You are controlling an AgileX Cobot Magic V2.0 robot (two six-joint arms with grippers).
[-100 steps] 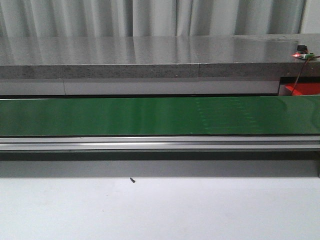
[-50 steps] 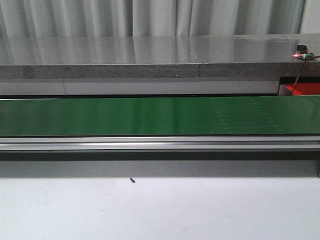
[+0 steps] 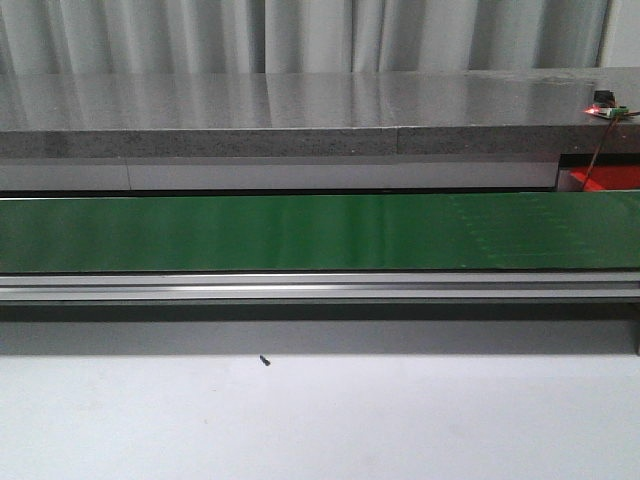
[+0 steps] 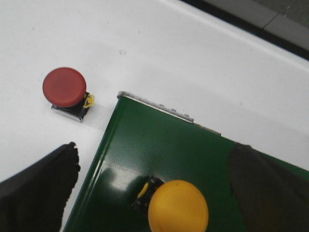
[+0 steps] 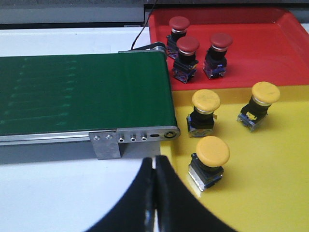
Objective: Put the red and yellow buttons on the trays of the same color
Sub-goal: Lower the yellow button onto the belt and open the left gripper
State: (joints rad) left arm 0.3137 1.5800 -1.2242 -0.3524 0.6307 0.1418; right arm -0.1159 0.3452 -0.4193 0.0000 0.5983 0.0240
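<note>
Three red buttons (image 5: 198, 53) are already set in the red tray (image 5: 270, 48) and three yellow buttons (image 5: 207, 108) in the yellow tray (image 5: 270, 183), both trays being seen just past the end of the green belt (image 5: 82, 92) in the right wrist view. Two buttons are left at the other end: a yellow button (image 4: 177, 207) is laid on the belt (image 4: 159, 154), directly between the spread fingers (image 4: 38, 188) of the left gripper (image 4: 159, 212), and a red button (image 4: 65, 89) is stood on the white table (image 4: 193, 63) just beside the belt's corner. Nothing is held by the left gripper, which is wide open. The right gripper (image 5: 154, 193) is pressed shut with nothing in it, near the belt's end and beside the yellow tray.

The step in hand is judged to be feeding: either this yellow button is being released onto the belt or it is about to be grasped. Next, the red button would need to be picked from the table, with the fingers centred over its cap.

In the front view a bare stretch of belt (image 3: 300, 232) is shown, with a grey counter (image 3: 300, 105) and pale curtains (image 3: 300, 35) behind and white table (image 3: 400, 420) in front.
</note>
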